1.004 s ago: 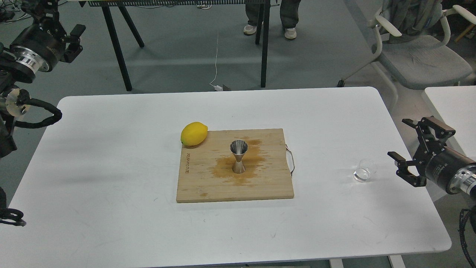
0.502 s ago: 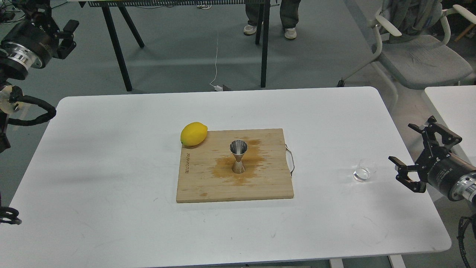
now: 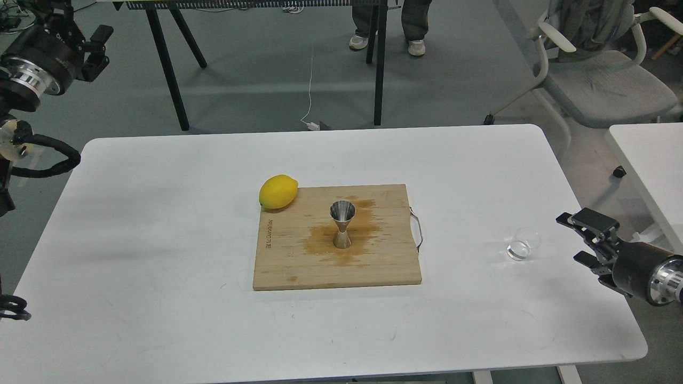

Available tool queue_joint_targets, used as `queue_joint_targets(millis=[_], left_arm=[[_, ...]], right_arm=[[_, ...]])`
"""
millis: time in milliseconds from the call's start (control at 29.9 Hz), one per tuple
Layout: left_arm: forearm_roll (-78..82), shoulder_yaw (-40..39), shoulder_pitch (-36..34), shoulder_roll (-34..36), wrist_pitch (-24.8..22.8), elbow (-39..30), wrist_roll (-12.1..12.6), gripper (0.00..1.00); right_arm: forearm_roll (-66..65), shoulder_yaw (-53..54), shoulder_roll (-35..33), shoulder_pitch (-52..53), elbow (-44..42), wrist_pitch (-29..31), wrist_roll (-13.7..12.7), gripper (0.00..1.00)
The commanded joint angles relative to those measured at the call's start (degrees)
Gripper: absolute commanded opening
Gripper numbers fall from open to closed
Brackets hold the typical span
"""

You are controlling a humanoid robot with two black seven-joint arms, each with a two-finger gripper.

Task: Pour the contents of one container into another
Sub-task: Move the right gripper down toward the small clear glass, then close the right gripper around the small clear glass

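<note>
The clear glass tumbler (image 3: 522,244) stands upright on the white table (image 3: 160,213), right of the board, and looks nearly empty. On the wooden cutting board (image 3: 299,266) the steel jigger (image 3: 342,225) stands upright in a brown wet stain. My right gripper (image 3: 580,239) hovers at the table's right edge, a short way right of the tumbler, open and holding nothing. High at the far left, off the table, my left gripper (image 3: 96,50) is open and holds nothing.
A yellow lemon (image 3: 278,191) rests at the board's back left corner. A metal loop handle (image 3: 418,229) sticks out of the board's right side. A grey chair (image 3: 603,80) and a second white table (image 3: 648,154) stand to the right.
My right gripper has rolled about its wrist and come down lower. The left gripper has shifted slightly up and left. The tumbler and the jigger have not moved.
</note>
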Motion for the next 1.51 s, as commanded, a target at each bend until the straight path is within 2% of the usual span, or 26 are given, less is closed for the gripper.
queue_joint_targets(millis=[0, 67, 301, 435, 669, 970, 1238, 1405, 1472], left_arm=[[0.0, 0.1, 0.0, 0.2, 0.0, -0.1, 0.0, 1.0], [0.0, 0.1, 0.0, 0.3, 0.0, -0.1, 0.0, 1.0], [0.0, -0.1, -0.1, 0.6, 0.0, -0.1, 0.0, 1.0], [0.0, -0.1, -0.3, 0.7, 0.0, -0.1, 0.0, 1.0], [0.0, 0.0, -0.3, 1.0, 0.0, -0.1, 0.0, 1.0], [-0.1, -0.1, -0.3, 2.1, 0.0, -0.1, 0.0, 1.0], [-0.1, -0.1, -0.3, 2.7, 0.0, -0.1, 0.0, 1.0], [-0.1, -0.2, -0.3, 2.8, 0.0, -0.1, 0.0, 1.0], [-0.1, -0.2, -0.3, 2.8, 0.0, -0.1, 0.0, 1.0]], right_arm=[[-8.6, -0.5, 2.1, 1.5, -1.6, 0.5, -2.6, 0.97], [-10.7, -2.7, 2.8, 2.7, -2.2, 0.7, -2.7, 0.97], [-17.0, -16.5, 6.1, 12.1, -7.7, 0.0, -0.3, 0.96], [-19.8, -21.5, 8.6, 16.0, -10.8, -0.5, 0.0, 0.96], [-21.4, -25.8, 14.5, 19.6, -17.7, -0.5, 2.3, 0.96], [-21.5, -29.0, 19.9, 20.0, -21.8, -0.8, 2.4, 0.96], [-23.1, -30.4, 22.0, 20.5, -24.1, -0.9, 2.4, 0.95], [-23.5, -33.4, 22.6, 22.5, -25.6, -1.7, 2.4, 0.93], [-23.5, -34.4, 23.1, 23.4, -25.8, -2.0, 2.4, 0.89]])
